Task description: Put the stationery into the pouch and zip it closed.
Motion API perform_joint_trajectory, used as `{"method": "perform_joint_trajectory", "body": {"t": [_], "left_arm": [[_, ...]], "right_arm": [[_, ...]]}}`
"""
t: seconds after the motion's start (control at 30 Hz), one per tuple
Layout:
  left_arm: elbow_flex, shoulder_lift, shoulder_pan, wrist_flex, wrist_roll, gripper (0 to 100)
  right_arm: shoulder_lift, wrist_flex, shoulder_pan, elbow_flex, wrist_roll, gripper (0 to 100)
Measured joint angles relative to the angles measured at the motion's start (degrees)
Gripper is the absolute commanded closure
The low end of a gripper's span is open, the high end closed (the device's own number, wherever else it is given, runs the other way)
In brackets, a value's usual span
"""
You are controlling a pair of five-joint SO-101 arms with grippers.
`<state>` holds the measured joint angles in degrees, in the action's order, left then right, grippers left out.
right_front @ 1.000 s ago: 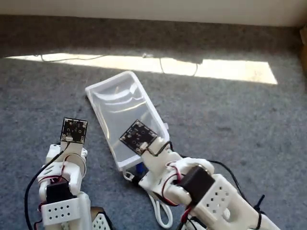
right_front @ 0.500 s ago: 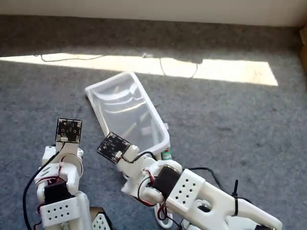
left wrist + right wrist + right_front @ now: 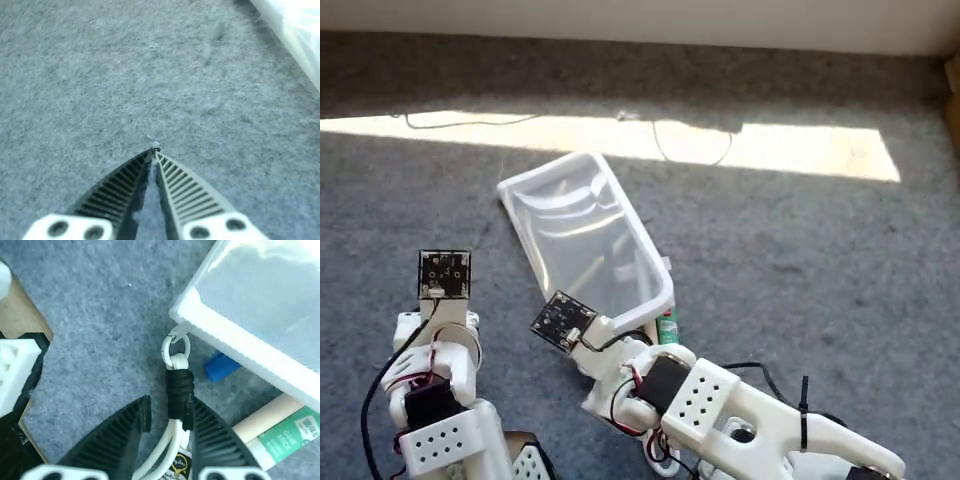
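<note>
Grey carpet [image 3: 820, 260] covered the whole floor, with a band of sunlight [image 3: 800, 147] across its far side below a pale wall [image 3: 620, 15]. A thin cable [image 3: 690, 150] looped through the light.

The translucent pouch [image 3: 585, 235] lay slantwise in the middle. A green-labelled stick [image 3: 290, 432] and a small blue piece [image 3: 220, 366] lay on the carpet against its near end.

At the near left, the left claw [image 3: 153, 148] pointed at bare carpet, its tips pressed together on nothing. The right claw [image 3: 170, 407] was slightly spread at the pouch's near corner. Between its fingers ran the white cord [image 3: 172, 440] and its black binding [image 3: 180, 390], fastened by a ring to the loop at the pouch's corner.
</note>
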<state>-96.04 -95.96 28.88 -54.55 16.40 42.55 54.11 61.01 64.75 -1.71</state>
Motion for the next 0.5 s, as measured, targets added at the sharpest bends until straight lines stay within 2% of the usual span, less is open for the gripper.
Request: {"method": "perform_joint_trajectory", "body": {"t": [0.5], "left_arm": [[0.00,0.00,0.44,0.00,0.00,99]], "right_arm": [[0.00,-5.45,-0.09,3.78,0.00,88.2]]}}
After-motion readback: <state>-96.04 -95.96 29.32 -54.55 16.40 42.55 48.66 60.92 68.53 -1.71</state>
